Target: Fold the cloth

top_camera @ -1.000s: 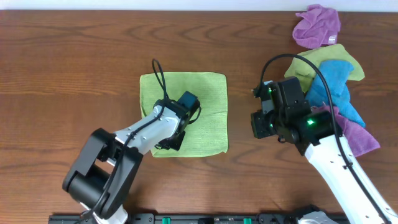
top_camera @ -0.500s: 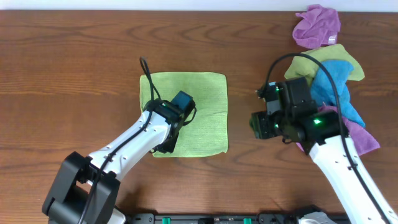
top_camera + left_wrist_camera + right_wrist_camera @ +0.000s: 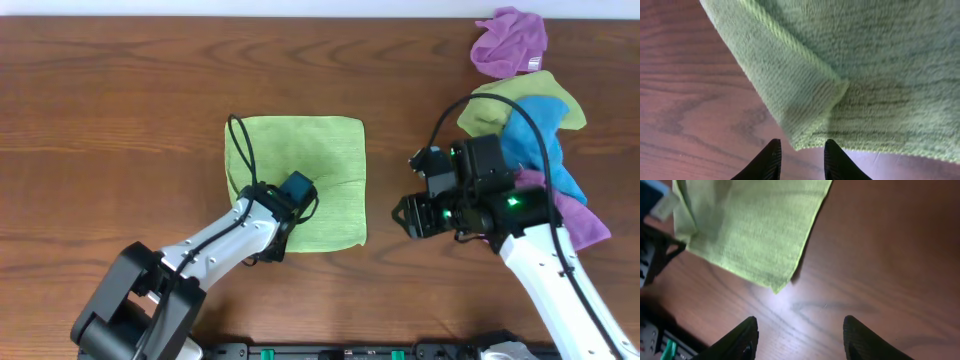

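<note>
Partly open at cloth (image 3: 880, 75): left end effector (image 3: 801, 146)

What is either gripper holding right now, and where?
The right gripper holds nothing. The cloth has its folded corner between the left gripper's tips; grip cannot be told.

- Overhead view: bright, even light from above. The grain of the table (image 3: 120, 100) is sharp from corner to corner, and short soft shadows hug the arms and the edge of the cloth (image 3: 320, 160).
- Green indicator lights glow at centre right on the right arm (image 3: 510, 200).
- Left wrist view: the weave softens toward the top. A shadow sits under the raised fold, and pale bluish glare washes the wood at lower right. The left gripper (image 3: 802, 157) is an underexposed black silhouette.
- Right wrist view: dimmer and reddish, with a whitish sheen at lower centre. The right gripper (image 3: 800, 340) is black and blurred, and the left edge is murky.
</note>
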`<move>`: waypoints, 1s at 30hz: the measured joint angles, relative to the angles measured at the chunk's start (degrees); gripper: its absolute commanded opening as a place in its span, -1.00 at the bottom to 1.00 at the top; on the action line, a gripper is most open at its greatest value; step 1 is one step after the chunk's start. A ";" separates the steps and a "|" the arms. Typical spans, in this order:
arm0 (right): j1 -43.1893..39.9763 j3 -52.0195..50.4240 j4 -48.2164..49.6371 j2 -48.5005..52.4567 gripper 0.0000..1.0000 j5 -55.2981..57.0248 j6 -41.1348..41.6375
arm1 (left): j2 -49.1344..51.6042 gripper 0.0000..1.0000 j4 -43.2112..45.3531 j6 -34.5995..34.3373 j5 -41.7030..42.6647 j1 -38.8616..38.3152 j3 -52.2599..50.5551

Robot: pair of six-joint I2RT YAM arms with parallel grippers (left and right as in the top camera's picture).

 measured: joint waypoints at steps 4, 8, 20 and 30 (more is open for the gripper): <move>0.00 -1.79 -0.20 0.00 0.03 -1.42 -0.11 | 0.00 -0.33 1.90 -0.94 -2.86 -0.11 -0.02; 0.00 -1.92 0.00 0.00 0.04 -2.36 -0.11 | 0.00 -0.34 2.38 -1.05 -5.77 -0.11 -0.42; 0.00 -1.95 1.92 0.00 0.09 -2.82 -0.11 | 0.00 -0.49 0.55 -0.63 -5.64 -2.91 -0.81; 0.00 -1.95 2.01 0.00 0.10 -2.82 -0.11 | 0.00 -0.30 0.61 -0.44 -9.66 -7.63 -0.83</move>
